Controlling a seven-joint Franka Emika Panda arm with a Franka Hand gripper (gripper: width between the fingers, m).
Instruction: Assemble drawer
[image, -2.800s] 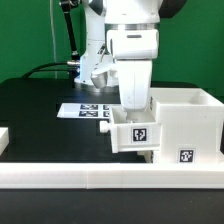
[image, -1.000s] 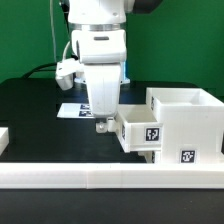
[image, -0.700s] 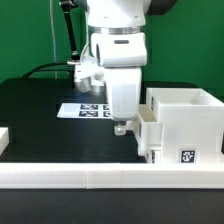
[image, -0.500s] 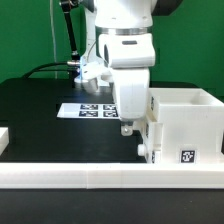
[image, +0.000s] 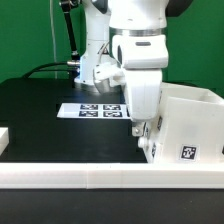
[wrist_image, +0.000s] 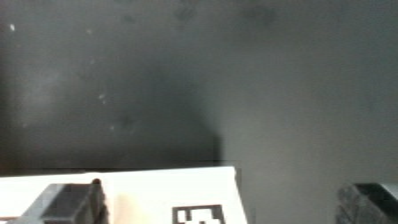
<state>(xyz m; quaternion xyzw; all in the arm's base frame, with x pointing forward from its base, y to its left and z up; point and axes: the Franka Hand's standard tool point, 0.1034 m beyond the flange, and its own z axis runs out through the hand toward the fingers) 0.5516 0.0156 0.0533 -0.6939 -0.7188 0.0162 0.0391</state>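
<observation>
The white drawer casing (image: 192, 122) stands at the exterior view's right, turned a little askew, with a square tag (image: 186, 152) on its front. A white tray sits pushed into its left side; only a sliver (image: 149, 147) shows beneath my hand. My gripper (image: 140, 126) hangs low against that side of the casing. In the wrist view my gripper (wrist_image: 222, 206) is open, its dark fingertips (wrist_image: 71, 205) far apart. A white tagged part (wrist_image: 151, 195) lies between them over the black table.
The marker board (image: 93, 109) lies on the black table behind my gripper. A long low white border bar (image: 100, 180) runs along the front. A short white bar end (image: 3, 136) shows at the exterior view's left edge.
My gripper has moved toward the exterior view's right, pushing the tray into the casing. The casing has shifted right and turned slightly.
</observation>
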